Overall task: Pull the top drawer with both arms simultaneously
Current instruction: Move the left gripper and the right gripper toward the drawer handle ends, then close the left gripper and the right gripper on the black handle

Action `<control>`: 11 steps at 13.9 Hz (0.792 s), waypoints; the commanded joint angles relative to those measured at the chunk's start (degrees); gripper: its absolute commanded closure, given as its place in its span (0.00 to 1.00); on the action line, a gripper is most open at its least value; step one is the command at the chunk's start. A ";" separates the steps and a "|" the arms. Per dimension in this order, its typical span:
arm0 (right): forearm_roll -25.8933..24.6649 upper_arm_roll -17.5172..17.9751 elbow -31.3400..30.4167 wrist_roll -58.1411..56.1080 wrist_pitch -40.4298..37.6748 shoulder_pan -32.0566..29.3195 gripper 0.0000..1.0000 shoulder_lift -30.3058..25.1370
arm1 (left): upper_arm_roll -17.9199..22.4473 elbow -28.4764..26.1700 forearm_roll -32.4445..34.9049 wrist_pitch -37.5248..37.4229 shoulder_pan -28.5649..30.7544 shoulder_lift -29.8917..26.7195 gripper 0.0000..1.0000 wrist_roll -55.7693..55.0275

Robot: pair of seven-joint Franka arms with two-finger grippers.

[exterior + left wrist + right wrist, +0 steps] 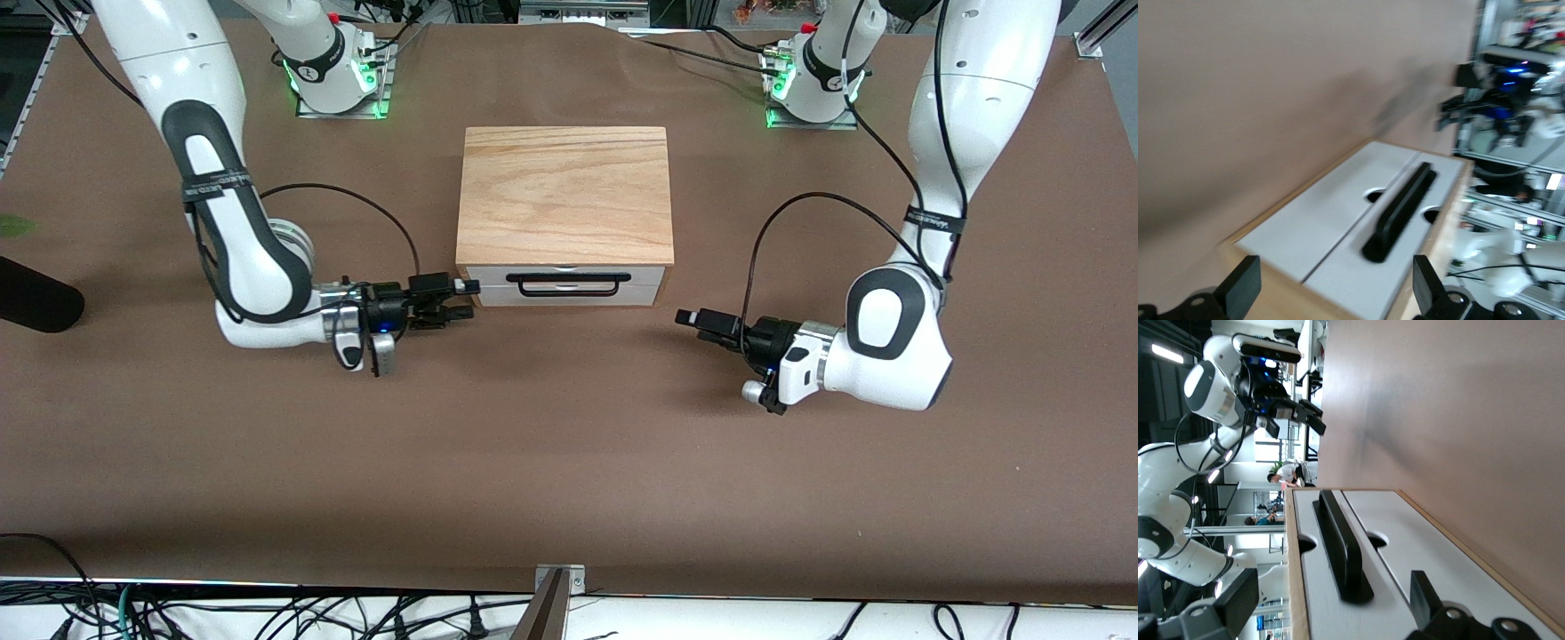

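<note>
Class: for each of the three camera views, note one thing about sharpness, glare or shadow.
Front view: sharp, soft shadows under both arms, green glow at the bases. Left wrist view: motion-blurred, the black handle smeared, left claw open. Right wrist view: crisper, bright background; right claw open.

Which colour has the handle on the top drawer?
Black. The handle shows best in the right wrist view.

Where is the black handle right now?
The black handle is on the top drawer, at the front of the wooden cabinet, with the open right pincer and open left pincer at either end.
</note>
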 commanded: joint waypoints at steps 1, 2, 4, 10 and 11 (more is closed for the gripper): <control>3.14 0.02 -1.11 -3.12 1.53 1.80 0.02 0.01 | -0.18 -10.07 -11.27 2.09 0.09 -2.05 0.00 12.21; 3.76 0.02 -1.20 -3.30 1.62 2.50 0.05 0.53 | -0.18 -12.10 -14.09 2.18 0.09 -2.05 0.00 15.82; 5.42 0.02 -1.29 -3.39 1.53 3.56 0.08 1.15 | -0.18 -15.18 -19.10 2.71 -0.70 -2.05 0.00 20.32; 6.49 0.02 -1.81 -5.84 0.92 3.65 0.21 1.77 | -5.35 -20.02 -29.67 8.77 -1.32 -2.14 0.00 27.11; 6.57 0.02 -1.81 -6.80 0.66 3.65 0.21 2.81 | -5.97 -20.03 -30.72 9.04 -1.32 -2.06 0.00 28.07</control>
